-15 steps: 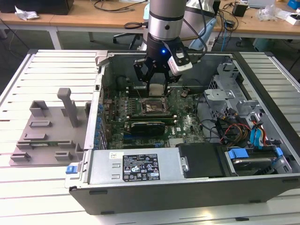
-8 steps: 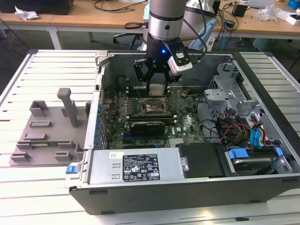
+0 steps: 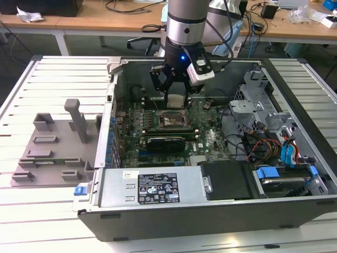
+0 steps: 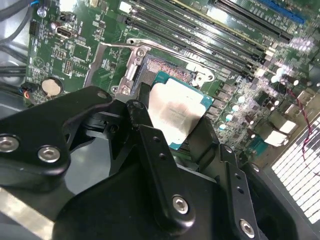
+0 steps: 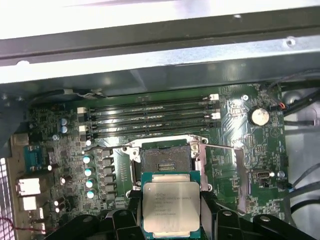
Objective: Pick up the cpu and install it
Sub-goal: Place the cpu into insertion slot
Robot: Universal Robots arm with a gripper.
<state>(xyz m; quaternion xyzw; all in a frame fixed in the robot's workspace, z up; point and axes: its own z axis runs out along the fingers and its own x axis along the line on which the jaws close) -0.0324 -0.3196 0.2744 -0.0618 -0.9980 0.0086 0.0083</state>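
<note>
The cpu [image 5: 171, 202], a silvery square chip with a green rim, is held flat between my black fingers [image 5: 209, 212]. My gripper [image 3: 176, 99] is shut on the cpu [image 3: 176, 101] and hangs inside the open computer case, just above the motherboard. The open socket [image 5: 165, 159], with its metal frame, lies a little beyond the chip, its contact field bare. In the second wrist view the cpu [image 4: 177, 112] hovers over the socket [image 4: 167, 67], tilted slightly, with a finger [image 4: 150, 137] on each side.
The memory slots [image 5: 150, 117] run beside the socket. A lifted socket lever [image 5: 227, 147] and a coin battery [image 5: 259, 116] sit nearby. A grey fixture tray [image 3: 52, 147] rests at the exterior view's left of the case. The drive cage and cables [image 3: 274, 142] fill the case's right.
</note>
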